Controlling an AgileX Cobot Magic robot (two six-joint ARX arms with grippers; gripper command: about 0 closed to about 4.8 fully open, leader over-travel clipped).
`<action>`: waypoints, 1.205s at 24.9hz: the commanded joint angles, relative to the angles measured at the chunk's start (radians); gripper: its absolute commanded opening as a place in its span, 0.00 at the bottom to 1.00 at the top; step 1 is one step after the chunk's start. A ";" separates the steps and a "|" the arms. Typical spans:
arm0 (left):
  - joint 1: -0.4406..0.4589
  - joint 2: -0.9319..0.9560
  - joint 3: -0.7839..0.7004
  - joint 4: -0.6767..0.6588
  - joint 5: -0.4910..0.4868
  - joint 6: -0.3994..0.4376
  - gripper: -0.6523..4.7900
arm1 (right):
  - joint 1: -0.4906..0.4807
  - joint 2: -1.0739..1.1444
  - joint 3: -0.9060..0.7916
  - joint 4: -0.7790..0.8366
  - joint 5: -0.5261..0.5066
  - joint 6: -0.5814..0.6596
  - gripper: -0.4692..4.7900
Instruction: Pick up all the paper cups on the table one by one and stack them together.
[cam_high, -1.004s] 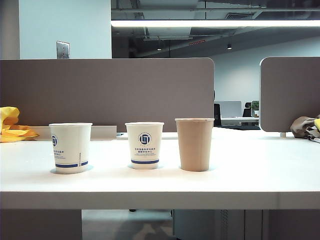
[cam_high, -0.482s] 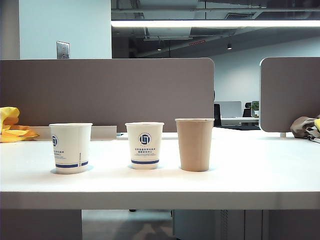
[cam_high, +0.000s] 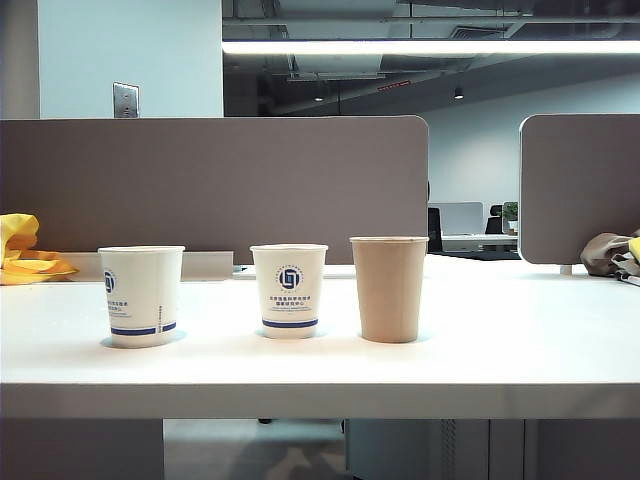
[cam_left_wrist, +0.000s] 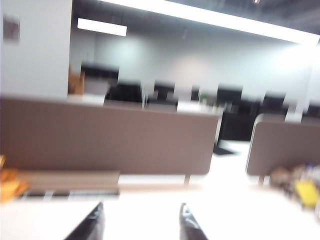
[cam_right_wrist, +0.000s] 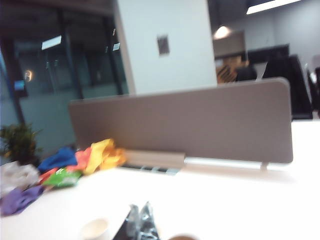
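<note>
Three paper cups stand upright in a row on the white table (cam_high: 480, 350): a white one with a blue logo (cam_high: 141, 295) at the left, a second white one (cam_high: 289, 290) in the middle and a plain brown one (cam_high: 388, 288) to its right. No arm shows in the exterior view. The blurred left wrist view has my left gripper (cam_left_wrist: 141, 206) open above the table top, nothing between its fingers. My right gripper (cam_right_wrist: 140, 206) is shut and empty; below it show a white cup's rim (cam_right_wrist: 95, 229) and the brown cup's rim (cam_right_wrist: 182, 237).
Grey partition panels (cam_high: 215, 185) (cam_high: 580, 185) close off the back of the table. A yellow cloth (cam_high: 25, 255) lies at the far left and a bag (cam_high: 610, 255) at the far right. Coloured cloths (cam_right_wrist: 75, 162) lie by the panel. The thick front edge (cam_high: 320, 400) faces the camera.
</note>
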 joint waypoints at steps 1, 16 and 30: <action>0.001 0.024 0.048 -0.186 -0.003 0.041 0.30 | 0.000 0.010 0.041 -0.089 -0.009 -0.032 0.08; -0.008 0.765 0.563 -0.527 0.001 0.127 0.21 | 0.000 0.652 0.556 -0.551 -0.037 -0.240 0.08; -0.043 1.266 0.663 -0.598 0.154 0.098 0.21 | 0.264 1.350 0.920 -0.812 0.019 -0.373 0.08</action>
